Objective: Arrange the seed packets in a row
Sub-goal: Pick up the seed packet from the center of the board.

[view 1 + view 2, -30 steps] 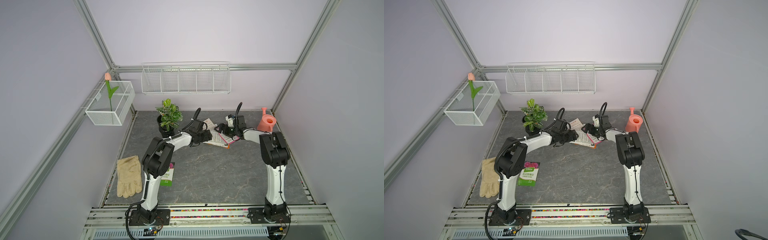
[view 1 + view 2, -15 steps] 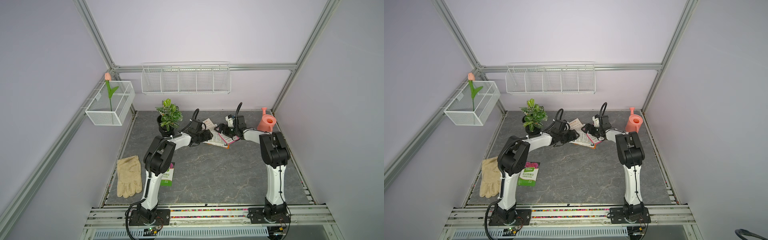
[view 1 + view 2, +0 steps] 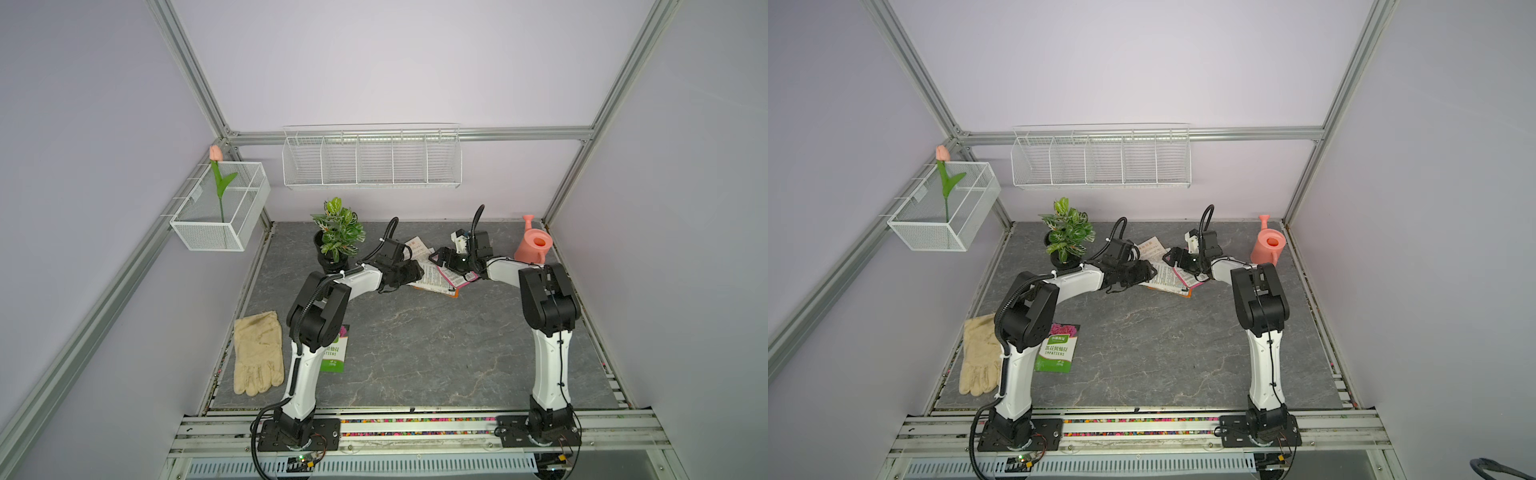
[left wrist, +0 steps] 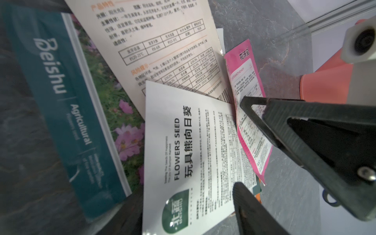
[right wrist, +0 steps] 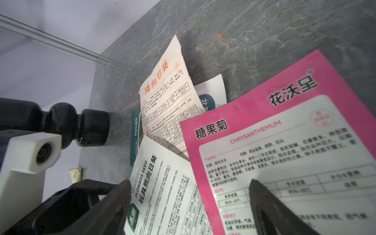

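Grey marbled table [image 3: 415,357] carries a loose pile of seed packets [image 3: 436,276] in both top views. The left pincer [image 3: 409,272] is at one edge of the pile and the right pincer [image 3: 441,257] is over the opposite edge, so the pile lies between them. Neither opening can be read from up here. A green packet [image 3: 1059,349] lies alone, well apart from both pincers, beside the left arm's elbow.

The left wrist view shows one left finger [image 4: 250,209] over a corner of a white packet [image 4: 193,142]. Its partner is visible too, and this pincer stands open, though I cannot tell just how wide, and is not yet grasping. Past the finger lie a teal packet [image 4: 67,112], a cream packet [image 4: 162,44] and a pink packet [image 4: 242,61].

The right wrist view shows the right pincer released, its fingers spread wide and grasping nothing. One finger is above the white packet, the other above the pink one. Both wrist views show the pink packet overlapping the white and cream ones.
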### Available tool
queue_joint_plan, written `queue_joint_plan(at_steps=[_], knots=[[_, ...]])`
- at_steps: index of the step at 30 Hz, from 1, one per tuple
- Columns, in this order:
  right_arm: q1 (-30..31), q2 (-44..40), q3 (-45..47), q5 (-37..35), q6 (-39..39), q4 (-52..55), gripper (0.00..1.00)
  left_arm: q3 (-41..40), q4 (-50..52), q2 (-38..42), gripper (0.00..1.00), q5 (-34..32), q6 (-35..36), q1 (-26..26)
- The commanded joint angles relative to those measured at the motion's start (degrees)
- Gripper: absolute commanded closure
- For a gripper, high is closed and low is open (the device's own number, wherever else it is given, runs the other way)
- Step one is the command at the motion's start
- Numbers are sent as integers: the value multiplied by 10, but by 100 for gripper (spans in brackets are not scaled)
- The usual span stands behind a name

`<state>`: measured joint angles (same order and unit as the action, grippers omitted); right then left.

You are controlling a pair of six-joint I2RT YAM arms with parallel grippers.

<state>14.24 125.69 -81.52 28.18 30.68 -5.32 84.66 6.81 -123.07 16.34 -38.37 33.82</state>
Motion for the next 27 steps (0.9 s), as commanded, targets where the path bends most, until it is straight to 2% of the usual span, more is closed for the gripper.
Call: queue_joint_plan(at_steps=[1,5,12,14,18,19,21,22,24,27], knots=[[6,39,32,7,18,99,7,16,8,32,33,-6,6,7],[5,39,30,7,18,99,7,22,9,34,35,-2,7,9],[5,39,31,7,19,98,7,35,-8,7,53,26,-6,12],[5,40,32,8,20,99,7,42,-9,-7,62,34,-11,12],[-1,43,41,31,38,73,7,46,-14,-19,96,41,-19,11],[-2,43,47,38,45,59,7,47,-12,-19,100,42,-18,11],[-3,37,57,49,53,42,8,48,-6,-16,100,45,-15,11],[-2,26,64,49,53,36,11,48,-2,-11,100,45,-13,10],[-1,-8,80,25,37,45,12,47,6,0,100,44,-14,9],[17,-84,89,-99,-34,152,12,53,25,21,100,43,-25,5]])
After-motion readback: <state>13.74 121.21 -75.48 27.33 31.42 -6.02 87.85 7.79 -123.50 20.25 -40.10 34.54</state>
